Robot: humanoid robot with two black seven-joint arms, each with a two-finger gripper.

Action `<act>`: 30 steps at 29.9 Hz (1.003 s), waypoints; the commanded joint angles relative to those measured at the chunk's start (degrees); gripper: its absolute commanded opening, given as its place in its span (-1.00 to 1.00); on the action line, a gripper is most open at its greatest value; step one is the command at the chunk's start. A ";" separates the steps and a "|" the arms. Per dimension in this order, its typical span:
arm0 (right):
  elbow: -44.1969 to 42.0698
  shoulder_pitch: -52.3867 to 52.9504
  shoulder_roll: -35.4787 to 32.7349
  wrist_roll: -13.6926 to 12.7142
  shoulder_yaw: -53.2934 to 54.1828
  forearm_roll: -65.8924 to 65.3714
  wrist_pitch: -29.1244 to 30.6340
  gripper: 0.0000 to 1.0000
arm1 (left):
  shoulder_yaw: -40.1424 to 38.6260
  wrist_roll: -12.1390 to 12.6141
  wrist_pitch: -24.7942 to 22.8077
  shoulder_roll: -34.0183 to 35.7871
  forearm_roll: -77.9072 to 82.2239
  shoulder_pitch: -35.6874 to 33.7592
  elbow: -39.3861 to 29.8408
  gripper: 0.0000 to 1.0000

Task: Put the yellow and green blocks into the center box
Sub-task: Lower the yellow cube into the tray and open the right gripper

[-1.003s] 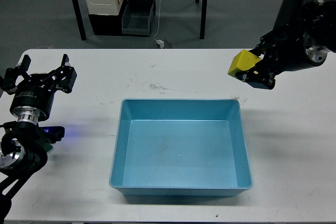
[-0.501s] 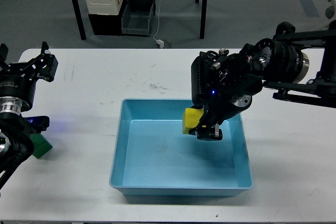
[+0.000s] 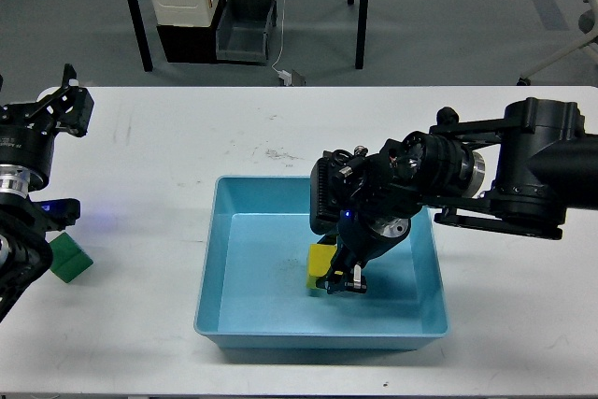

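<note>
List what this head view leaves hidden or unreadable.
- Yellow block: its right side is hidden behind the right gripper; contact with the blue box floor unclear.
- Green block: partly hidden behind the left arm.
- Left gripper: cut by the frame's left edge.

The right gripper point(image 3: 338, 275) has lowered the yellow block point(image 3: 320, 263) deeper into the box point(image 3: 217, 289).

smooth plastic blue box point(image 3: 215, 259), matt white table point(image 3: 187, 137)
</note>
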 commanded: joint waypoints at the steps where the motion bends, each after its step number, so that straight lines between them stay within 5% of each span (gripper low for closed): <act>1: -0.02 0.03 -0.48 0.00 0.31 -0.02 0.00 0.95 | 0.05 0.00 1.48 3.45 0.13 -0.39 0.26 1.00; 12: -1.24 -3.65 -7.43 0.00 17.96 0.07 0.00 0.95 | 4.17 0.00 5.87 17.42 0.48 -5.74 7.36 1.00; 14: -1.69 -7.25 -6.99 0.00 25.07 0.07 0.00 0.97 | 8.82 4.16 7.28 18.57 1.97 -9.16 11.67 1.00; 16: -1.51 -10.41 -6.55 0.00 30.53 0.07 0.00 0.98 | 14.26 5.41 7.11 20.58 9.31 -12.85 13.44 1.00; 24: -0.28 -22.46 -2.60 0.00 46.18 0.07 -7.51 0.98 | 16.40 0.24 5.53 23.75 49.23 -17.97 13.88 1.00; 30: -0.02 -31.51 -0.22 0.00 60.85 7.43 -10.77 0.98 | 16.40 0.00 -1.41 27.36 68.74 -21.39 13.80 0.99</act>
